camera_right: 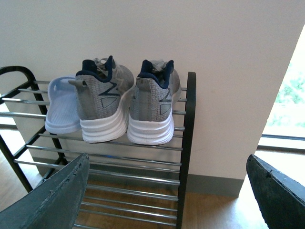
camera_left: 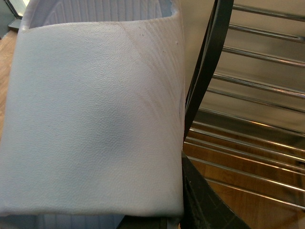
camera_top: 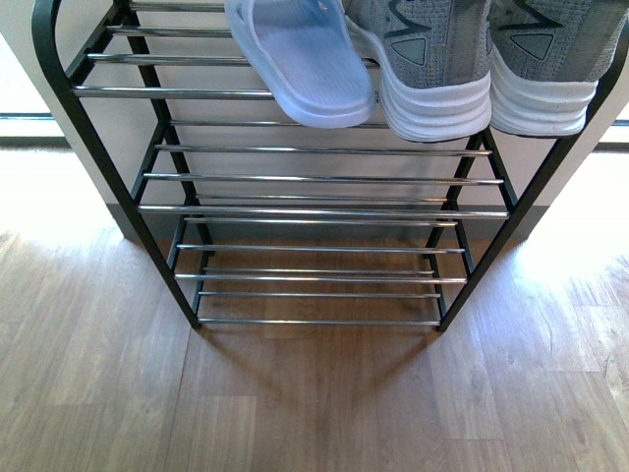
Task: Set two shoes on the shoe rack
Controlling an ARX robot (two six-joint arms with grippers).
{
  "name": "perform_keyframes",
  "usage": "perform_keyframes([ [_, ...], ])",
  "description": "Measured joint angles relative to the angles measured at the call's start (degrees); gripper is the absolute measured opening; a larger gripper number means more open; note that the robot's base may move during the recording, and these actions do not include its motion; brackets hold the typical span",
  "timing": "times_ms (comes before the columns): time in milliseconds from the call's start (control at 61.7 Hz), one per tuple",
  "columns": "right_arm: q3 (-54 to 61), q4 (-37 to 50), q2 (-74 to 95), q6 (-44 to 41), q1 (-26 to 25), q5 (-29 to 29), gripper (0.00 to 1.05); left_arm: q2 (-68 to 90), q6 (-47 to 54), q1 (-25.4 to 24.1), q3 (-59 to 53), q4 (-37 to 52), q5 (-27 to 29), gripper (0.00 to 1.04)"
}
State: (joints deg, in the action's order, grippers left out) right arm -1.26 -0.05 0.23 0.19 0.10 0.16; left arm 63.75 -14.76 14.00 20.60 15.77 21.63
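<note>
With two sneakers (camera_right: 125, 102) and one slide (camera_top: 310, 59) already set on the top shelf of the rack (camera_top: 295, 209) and the right claw (camera_right: 167, 195) spread wide and empty, a second slide (camera_left: 95, 119) was seen close before the left wrist camera beside the rack's frame, so carrying was judged in hand, though that claw's grip could not be told.

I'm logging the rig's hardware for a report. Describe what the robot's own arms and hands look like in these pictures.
Little shows. In the right wrist view, the right hand has two dark charcoal, matte fingers with scuffed, speckled edges, tapering like broad wedges. In the left wrist view only a dark, textured finger of the left hand is visible. No arms, cables or markings appear; the front view shows neither arm.
</note>
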Motion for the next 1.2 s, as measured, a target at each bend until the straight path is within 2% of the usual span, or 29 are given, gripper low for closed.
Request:
perform_keyframes([
  [113,0.0,0.0,0.0,0.0,0.0,0.0,0.96,2.0,4.2,-0.5,-0.3,8.6,-6.1,0.02],
  [211,0.0,0.0,0.0,0.0,0.0,0.0,0.96,5.4,6.5,-0.7,3.5,9.0,-9.5,0.02],
  [405,0.0,0.0,0.0,0.0,0.0,0.0,0.96,16.3,9.2,-1.8,17.0,4.9,-16.8,0.02],
  [567,0.0,0.0,0.0,0.0,0.0,0.0,0.96,27.6,8.7,-1.8,31.4,-1.9,-24.2,0.02],
  [826,0.0,0.0,0.0,0.0,0.0,0.0,0.96,41.0,8.5,1.4,48.8,-8.8,-24.8,0.02],
  [1199,0.0,0.0,0.0,0.0,0.0,0.0,0.96,53.4,6.0,3.2,63.4,-15.7,-23.1,0.02],
])
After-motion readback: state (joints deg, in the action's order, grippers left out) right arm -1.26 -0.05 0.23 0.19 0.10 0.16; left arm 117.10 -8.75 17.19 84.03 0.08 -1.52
